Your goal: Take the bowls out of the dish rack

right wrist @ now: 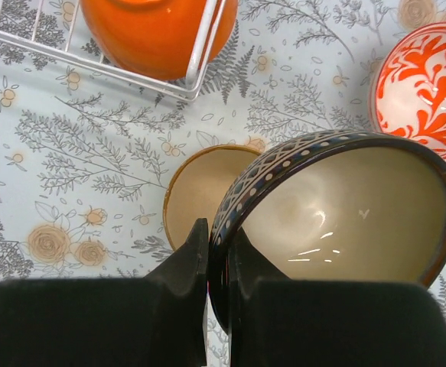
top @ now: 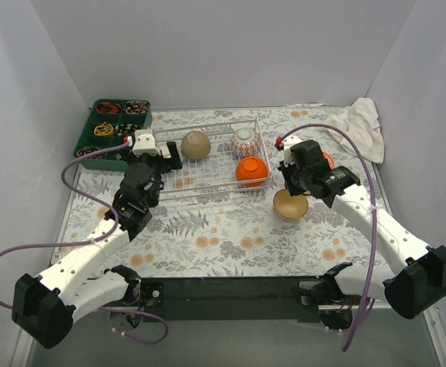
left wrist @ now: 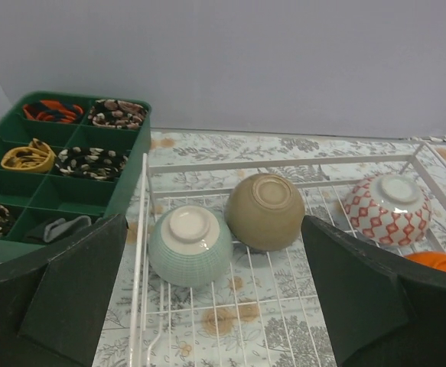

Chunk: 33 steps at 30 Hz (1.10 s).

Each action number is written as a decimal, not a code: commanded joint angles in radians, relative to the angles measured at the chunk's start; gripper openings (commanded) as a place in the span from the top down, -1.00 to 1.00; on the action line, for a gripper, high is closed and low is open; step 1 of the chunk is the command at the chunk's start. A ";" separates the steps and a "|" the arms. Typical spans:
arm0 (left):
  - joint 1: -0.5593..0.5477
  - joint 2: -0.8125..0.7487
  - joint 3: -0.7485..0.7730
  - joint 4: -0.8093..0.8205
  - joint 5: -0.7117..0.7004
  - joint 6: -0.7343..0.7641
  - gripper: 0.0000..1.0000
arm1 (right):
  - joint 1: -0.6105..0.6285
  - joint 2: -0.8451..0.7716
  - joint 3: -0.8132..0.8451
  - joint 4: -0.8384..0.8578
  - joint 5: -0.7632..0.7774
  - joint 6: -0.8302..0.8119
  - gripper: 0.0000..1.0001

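Looks like a lab test cell, not a real kitchen. Closed in on three sides by bare pale walls (top: pixel 207 46), with a left arm (top: pixel 85 264) and a right arm (top: pixel 383 229) bolted to a black rail (top: pixel 230 289) at the near edge of the desk (top: pixel 230 245), purple cables (top: pixel 24 248) trailing. Dressed as a kitchen only by a leaf-and-flower print covering, a white wire dish rack (top: pixel 207 162) and a green compartment tray (top: pixel 85 141).

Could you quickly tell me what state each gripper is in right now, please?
Left gripper: open, holding nothing.
Right gripper: closed on the rim of the dark patterned bowl.
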 commanded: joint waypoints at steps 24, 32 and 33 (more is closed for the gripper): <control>0.003 -0.098 -0.073 0.213 -0.074 0.151 -0.97 | 0.029 0.181 -0.073 -0.023 -0.067 0.128 0.24; 0.001 -0.090 -0.077 0.218 -0.073 0.158 -0.96 | 0.052 0.140 -0.074 -0.042 -0.095 0.166 0.00; 0.003 -0.089 -0.078 0.218 -0.073 0.158 -0.96 | 0.058 0.125 -0.082 -0.040 -0.098 0.171 0.03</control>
